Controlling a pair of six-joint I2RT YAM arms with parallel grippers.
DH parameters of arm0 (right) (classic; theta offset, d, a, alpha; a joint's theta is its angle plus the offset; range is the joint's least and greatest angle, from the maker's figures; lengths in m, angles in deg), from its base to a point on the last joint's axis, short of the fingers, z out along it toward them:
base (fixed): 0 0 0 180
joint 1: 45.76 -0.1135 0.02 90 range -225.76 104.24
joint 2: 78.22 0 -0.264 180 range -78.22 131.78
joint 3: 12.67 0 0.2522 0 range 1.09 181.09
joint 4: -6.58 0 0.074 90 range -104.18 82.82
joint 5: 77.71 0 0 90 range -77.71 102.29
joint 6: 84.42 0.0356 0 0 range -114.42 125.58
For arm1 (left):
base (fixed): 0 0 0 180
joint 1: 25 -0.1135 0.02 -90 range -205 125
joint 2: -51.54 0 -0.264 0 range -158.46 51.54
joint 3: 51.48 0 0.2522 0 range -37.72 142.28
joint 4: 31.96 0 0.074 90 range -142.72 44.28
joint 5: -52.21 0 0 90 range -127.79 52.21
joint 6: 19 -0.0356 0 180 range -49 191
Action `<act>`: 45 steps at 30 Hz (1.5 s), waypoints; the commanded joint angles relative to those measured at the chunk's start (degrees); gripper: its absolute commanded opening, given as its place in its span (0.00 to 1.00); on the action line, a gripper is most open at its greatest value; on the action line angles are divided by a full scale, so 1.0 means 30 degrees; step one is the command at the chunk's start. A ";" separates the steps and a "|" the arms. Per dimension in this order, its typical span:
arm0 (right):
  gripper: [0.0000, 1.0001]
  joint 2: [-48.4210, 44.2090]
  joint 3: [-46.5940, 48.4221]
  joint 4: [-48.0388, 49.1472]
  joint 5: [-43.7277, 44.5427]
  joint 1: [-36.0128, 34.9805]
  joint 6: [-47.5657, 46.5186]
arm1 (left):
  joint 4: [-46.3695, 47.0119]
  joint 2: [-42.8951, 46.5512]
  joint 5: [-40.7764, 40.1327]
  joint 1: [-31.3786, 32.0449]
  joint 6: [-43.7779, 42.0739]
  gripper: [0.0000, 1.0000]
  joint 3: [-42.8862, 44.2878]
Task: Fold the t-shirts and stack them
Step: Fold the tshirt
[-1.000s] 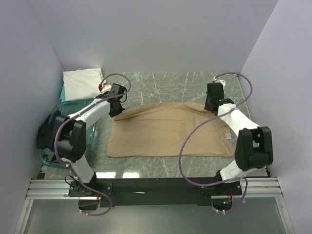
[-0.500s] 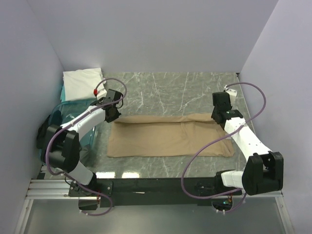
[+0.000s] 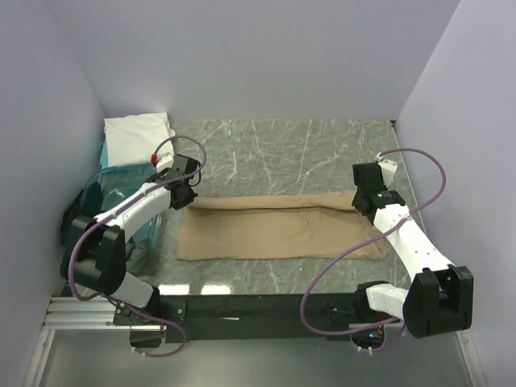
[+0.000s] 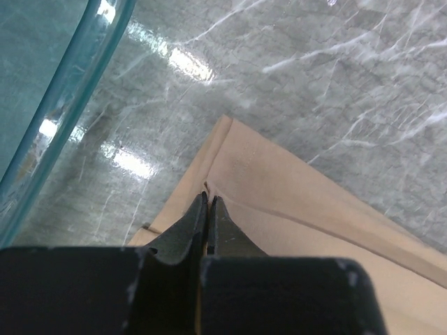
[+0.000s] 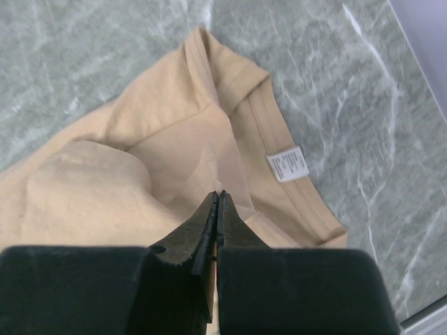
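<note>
Table [image 3: 298, 149] ahead of me is open. Teal bin [image 4: 73, 98] rim stands near my left gripper [image 4: 208, 200], blocking leftward travel.

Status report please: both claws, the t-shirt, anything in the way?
Left claw shut on tan t-shirt, far-left corner. Right claw shut on it, far-right side. Shirt partly folded lengthwise. Nothing in the way.

The print on the white label [image 5: 288, 165] is too small to read. The left wrist view's edge cuts off the teal bin [image 4: 73, 98] and the tan t-shirt [image 4: 293, 202].
</note>
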 commanded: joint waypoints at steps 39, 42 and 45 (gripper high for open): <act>0.84 0.7832 0.4189 0.1333 -1.0624 -0.0017 0.0031 | 0.2110 -0.0109 0.3776 0.1320 0.0598 0.99 -0.1677; 0.84 0.8275 0.3489 0.1392 -1.1472 -0.0017 0.0148 | 0.1965 -0.0665 0.3514 0.1320 0.0715 0.99 -0.1911; 0.84 0.7779 0.1996 0.1480 -1.1824 -0.0076 0.0411 | 0.2051 -0.1047 0.3484 0.1320 0.0774 0.99 -0.2087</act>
